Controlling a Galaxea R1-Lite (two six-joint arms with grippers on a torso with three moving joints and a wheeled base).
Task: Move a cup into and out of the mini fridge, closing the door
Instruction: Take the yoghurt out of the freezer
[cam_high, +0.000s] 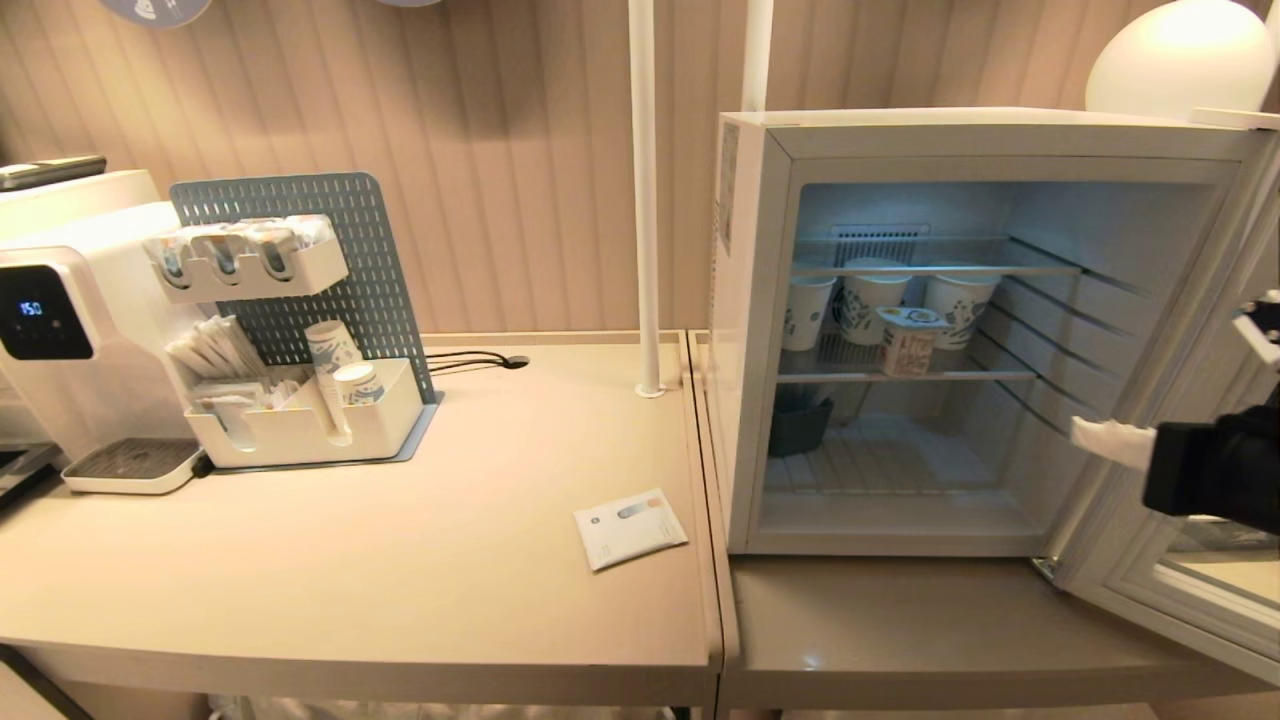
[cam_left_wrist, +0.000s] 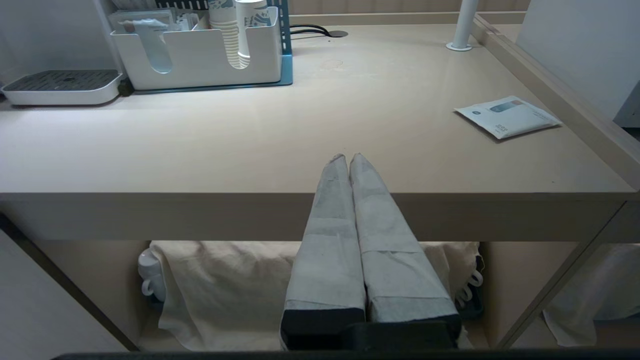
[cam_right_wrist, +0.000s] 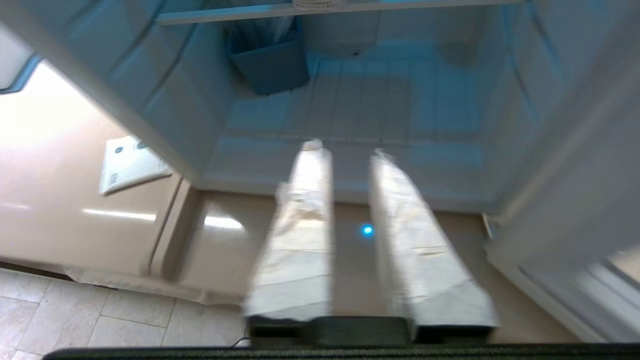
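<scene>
Here the right tool (cam_right_wrist: 345, 150) hangs slightly parted, empty, before the mini fridge (cam_right_wrist: 165, 100).

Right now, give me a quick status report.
Right gripper open, empty, at fridge mouth. Left gripper shut, parked at table edge. Cup on middle shelf; door open. Nothing blocking.
</scene>
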